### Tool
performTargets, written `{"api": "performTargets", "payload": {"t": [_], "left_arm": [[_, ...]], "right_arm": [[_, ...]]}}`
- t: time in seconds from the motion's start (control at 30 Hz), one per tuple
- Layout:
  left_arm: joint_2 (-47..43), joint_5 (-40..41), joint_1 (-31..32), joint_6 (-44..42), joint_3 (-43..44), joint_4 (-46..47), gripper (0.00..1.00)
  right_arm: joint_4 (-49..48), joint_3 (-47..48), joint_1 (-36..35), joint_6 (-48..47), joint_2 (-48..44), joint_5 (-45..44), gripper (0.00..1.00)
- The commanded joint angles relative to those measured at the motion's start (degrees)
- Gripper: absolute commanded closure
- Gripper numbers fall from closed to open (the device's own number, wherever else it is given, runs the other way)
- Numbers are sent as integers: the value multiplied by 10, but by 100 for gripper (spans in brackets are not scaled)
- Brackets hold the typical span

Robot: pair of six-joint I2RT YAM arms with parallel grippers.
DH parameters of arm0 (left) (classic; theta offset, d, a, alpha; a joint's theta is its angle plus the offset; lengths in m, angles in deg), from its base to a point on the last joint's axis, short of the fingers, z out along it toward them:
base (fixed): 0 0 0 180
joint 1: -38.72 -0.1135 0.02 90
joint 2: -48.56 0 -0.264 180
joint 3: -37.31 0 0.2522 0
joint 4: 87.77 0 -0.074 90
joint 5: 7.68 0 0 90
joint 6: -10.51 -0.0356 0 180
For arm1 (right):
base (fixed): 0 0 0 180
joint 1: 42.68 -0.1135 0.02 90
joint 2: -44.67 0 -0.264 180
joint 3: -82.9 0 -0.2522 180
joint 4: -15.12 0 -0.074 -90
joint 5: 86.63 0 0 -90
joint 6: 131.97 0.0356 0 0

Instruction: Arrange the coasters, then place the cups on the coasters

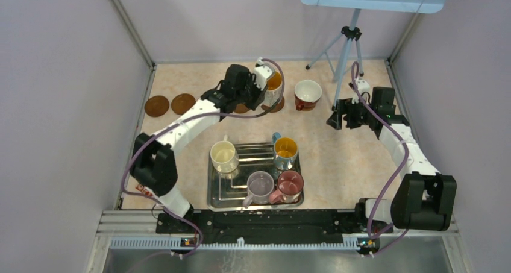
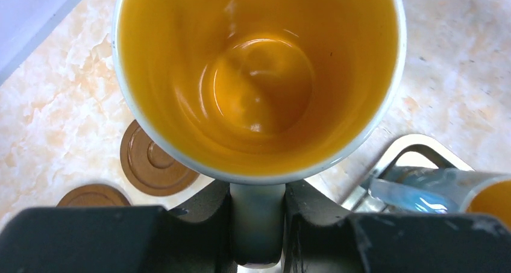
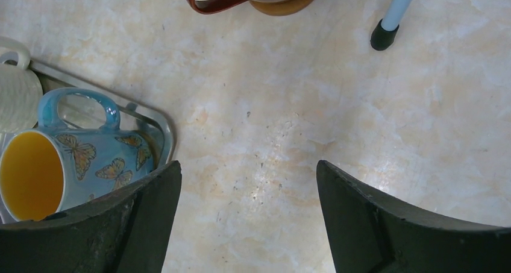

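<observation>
Left gripper (image 2: 258,222) clamped on the handle of the orange-lined mug (image 2: 259,80), upper centre of the top view, over a brown coaster (image 1: 276,107); contact unclear. Red mug (image 1: 308,94) stands just right of it. Right gripper (image 3: 247,216) jaws wide apart above bare table (image 3: 337,104), upper right. Four more mugs (image 1: 224,156) stand in the tray (image 1: 256,154), lower centre.

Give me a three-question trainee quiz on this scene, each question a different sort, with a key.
1. True or false: the right tool holds a mug.
2. How many mugs stand in the tray?
3. The left tool grips the orange-lined mug by its: A rim, B handle, C base.
Key: 1 false, it is open and empty. 2 four: cream mug, blue-handled mug, lilac mug, pink mug. 3 B.
</observation>
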Motion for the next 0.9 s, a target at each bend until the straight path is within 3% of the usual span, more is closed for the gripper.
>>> {"api": "performTargets", "payload": {"t": [0.0,0.37,0.87], "left_arm": [[47,-26,-25,25,80,120,100],[154,-69,-43,22,115,170,100],[212,-66,-45,7,108,213,100]], "right_arm": [[1,20,6,-7,-29,-6,18],[11,35,6,-8,-27,-43,13],[2,22,6,-7,-22,-29,13]]}}
